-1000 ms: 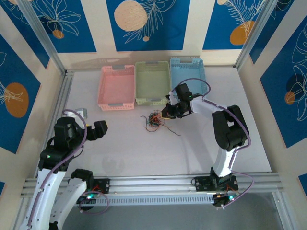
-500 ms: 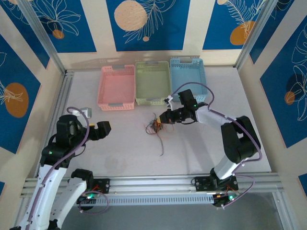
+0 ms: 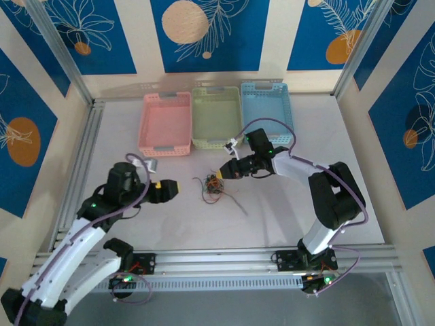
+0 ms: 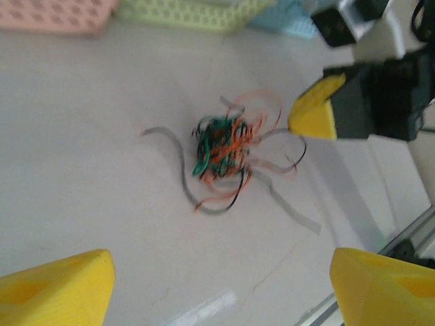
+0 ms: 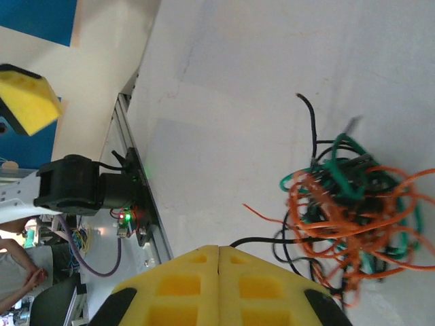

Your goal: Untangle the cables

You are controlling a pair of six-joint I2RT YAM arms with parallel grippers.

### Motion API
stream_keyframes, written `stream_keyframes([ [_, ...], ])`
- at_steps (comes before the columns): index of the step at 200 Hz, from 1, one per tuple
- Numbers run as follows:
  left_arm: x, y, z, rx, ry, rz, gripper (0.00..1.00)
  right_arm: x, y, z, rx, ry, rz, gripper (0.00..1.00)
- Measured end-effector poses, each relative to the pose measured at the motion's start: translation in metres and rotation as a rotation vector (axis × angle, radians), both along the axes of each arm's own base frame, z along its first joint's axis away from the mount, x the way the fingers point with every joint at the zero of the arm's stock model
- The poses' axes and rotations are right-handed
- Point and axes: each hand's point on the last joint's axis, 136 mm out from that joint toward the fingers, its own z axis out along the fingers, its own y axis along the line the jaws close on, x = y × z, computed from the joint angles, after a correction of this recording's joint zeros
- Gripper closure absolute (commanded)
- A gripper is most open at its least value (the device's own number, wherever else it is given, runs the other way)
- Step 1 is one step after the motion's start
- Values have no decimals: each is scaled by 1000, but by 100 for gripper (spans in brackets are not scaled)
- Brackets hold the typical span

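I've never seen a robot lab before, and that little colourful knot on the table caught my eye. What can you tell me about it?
The cables are thin, flexible wires in orange, green and black, knotted into one small loose clump with stray ends and loops curling out. The clump lies on the pale table, near its middle. The closed right fingers sit right at its edge; whether they pinch a strand is unclear.

The cables point(image 3: 213, 185) lie knotted in one orange, green and black clump on the table point(image 3: 285, 210), ends trailing.
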Motion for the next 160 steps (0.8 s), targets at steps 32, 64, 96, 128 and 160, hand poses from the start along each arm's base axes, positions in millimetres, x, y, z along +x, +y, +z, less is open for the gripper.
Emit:
stream_keyframes([
  [32,0,-15,-38,59,64,-24,18,3,0,-1,-12,0,-8,100],
  [64,5,-26,-61,79,95,-21,20,5,0,0,-14,-3,-13,100],
  [96,9,-40,-78,103,119,-43,20,6,0,0,-19,-2,-18,100],
  [128,13,-49,-85,98,122,-47,22,6,0,0,-23,-4,-22,100],
  [160,16,-59,-92,97,125,-59,25,7,-1,-1,-26,1,-27,100],
])
